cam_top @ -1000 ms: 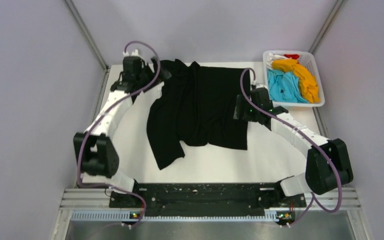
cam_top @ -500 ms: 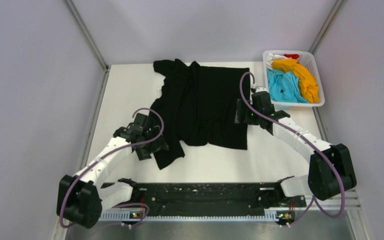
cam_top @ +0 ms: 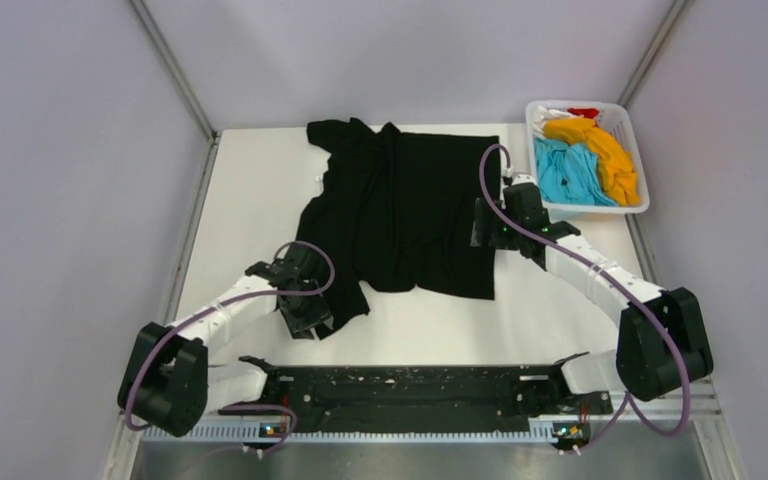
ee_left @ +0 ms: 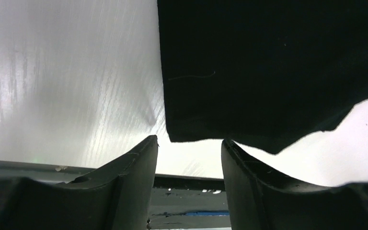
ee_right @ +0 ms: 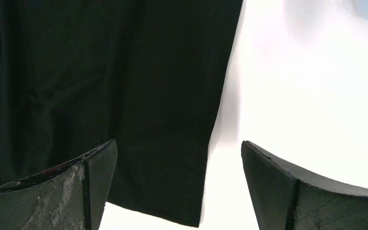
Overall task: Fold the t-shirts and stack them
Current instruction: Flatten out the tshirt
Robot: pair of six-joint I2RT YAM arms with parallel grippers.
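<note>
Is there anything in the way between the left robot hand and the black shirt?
No, nothing visible. The left gripper is right at the near hem of the black shirt, jaws apart, with only bare table beside it.

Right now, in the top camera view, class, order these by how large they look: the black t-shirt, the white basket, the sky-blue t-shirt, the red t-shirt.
1. black t-shirt
2. white basket
3. sky-blue t-shirt
4. red t-shirt, with only a scrap showing
</note>
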